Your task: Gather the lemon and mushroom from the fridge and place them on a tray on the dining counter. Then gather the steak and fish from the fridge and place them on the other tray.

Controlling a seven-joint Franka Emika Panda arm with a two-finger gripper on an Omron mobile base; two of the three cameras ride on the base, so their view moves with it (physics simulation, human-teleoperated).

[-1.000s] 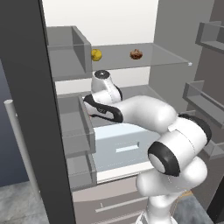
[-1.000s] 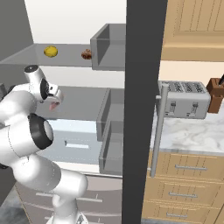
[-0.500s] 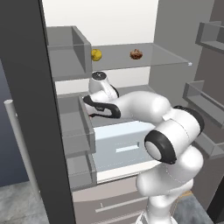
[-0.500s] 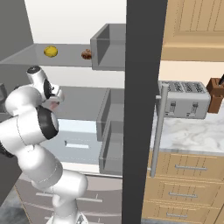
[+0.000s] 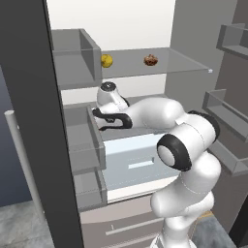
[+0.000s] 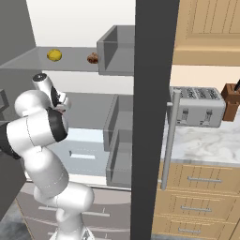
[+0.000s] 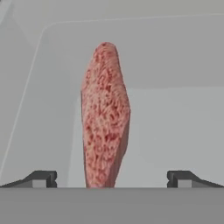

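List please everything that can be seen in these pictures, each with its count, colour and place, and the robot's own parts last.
fridge: one, grey steel, open, with shelves and drawers inside.
lemon: one, yellow, on the upper glass shelf, left of the mushroom.
mushroom: one, brown, on the same shelf.
steak: one, red and marbled, on a grey shelf straight ahead of the hand.
toaster: one, silver, on the marble counter right of the fridge.
counter: one, white-grey marble on tan wood drawers.
knife block: one, brown, at the right edge beside the toaster.
arm: one, white with dark joints, reaching into the fridge.
hand: one, dark fingers wide open, holding nothing.
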